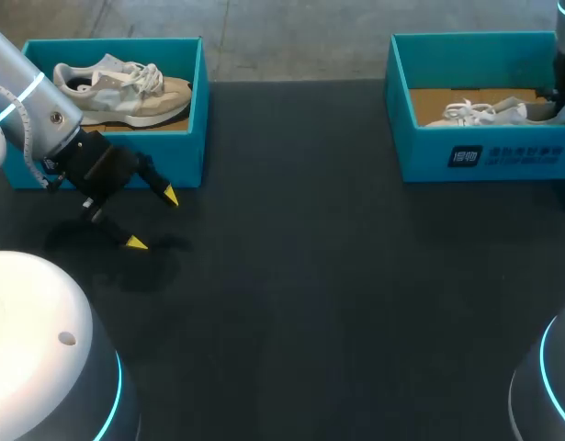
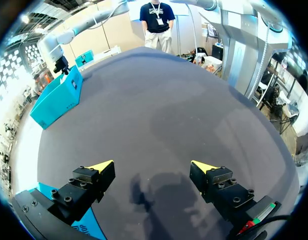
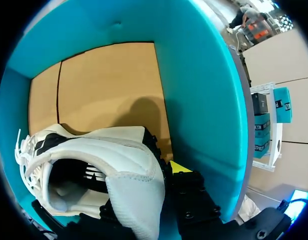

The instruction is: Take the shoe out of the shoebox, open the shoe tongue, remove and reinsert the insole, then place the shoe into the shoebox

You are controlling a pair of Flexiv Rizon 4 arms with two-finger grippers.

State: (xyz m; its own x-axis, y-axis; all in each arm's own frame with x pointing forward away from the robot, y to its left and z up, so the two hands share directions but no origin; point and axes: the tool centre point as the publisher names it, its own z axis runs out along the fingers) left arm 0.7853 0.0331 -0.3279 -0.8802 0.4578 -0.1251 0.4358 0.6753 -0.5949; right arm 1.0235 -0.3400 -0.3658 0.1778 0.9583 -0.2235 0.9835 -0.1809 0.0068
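Two teal shoeboxes stood open at the far edge of the dark table (image 1: 337,276), well apart, one toward each side. The left box (image 1: 197,101) held a grey and beige shoe (image 1: 126,92) lying on its side, laces uppermost, filling most of the box. The right box (image 1: 484,152) held a white shoe (image 1: 484,112) resting on the brown cardboard floor (image 3: 108,85), its laces toward the middle of the box and its heel toward the box's right end.

The right arm came down into that right end, and the right claw (image 1: 561,99) sat inside the box at the white shoe's heel. From the right wrist view the heel filled the space directly ahead of the claw, with the shoe's dark mouth showing and the teal wall (image 3: 194,75) just beside it. This claw was gripping the heel.

The left claw (image 1: 153,219) hung over bare table just in front of the left box, spread wide open with nothing in it. Its wrist view showed only tabletop between the yellow tips, a corner of the left box beside it, and the right box far across the table.
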